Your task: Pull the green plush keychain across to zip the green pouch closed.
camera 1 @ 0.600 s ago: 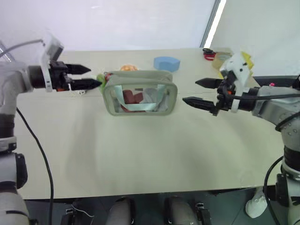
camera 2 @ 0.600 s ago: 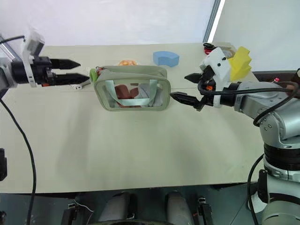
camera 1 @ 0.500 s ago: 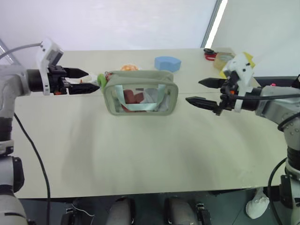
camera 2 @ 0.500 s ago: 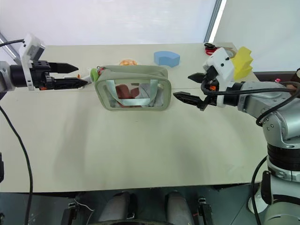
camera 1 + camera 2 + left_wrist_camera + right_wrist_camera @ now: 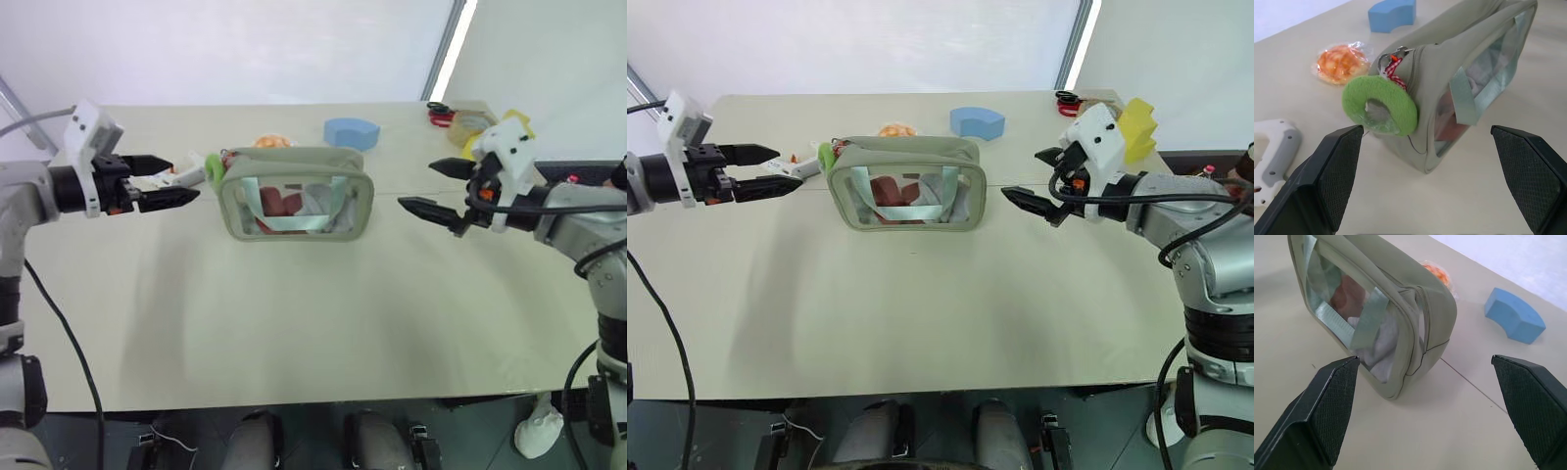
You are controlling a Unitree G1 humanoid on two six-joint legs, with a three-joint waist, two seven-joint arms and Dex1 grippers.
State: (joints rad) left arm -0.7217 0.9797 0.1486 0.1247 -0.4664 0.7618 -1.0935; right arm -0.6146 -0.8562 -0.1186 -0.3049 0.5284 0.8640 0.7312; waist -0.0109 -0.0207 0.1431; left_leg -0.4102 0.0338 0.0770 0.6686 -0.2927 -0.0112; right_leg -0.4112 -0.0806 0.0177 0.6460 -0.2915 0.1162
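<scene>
Pale desk (image 5: 294, 323), both hands spread: left hand (image 5: 167, 179) may miss the green plush keychain (image 5: 1379, 105), tipping the unbraced green pouch (image 5: 296, 192); right hand (image 5: 438, 188) waits apart.

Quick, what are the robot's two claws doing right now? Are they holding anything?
Left gripper: open, holding nothing, beside the green plush keychain.
Right gripper: open, holding nothing, apart from the green pouch.

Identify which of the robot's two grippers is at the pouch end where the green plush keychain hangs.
The left gripper: the green plush keychain hangs at its end of the green pouch; the right gripper faces the opposite end.
</scene>
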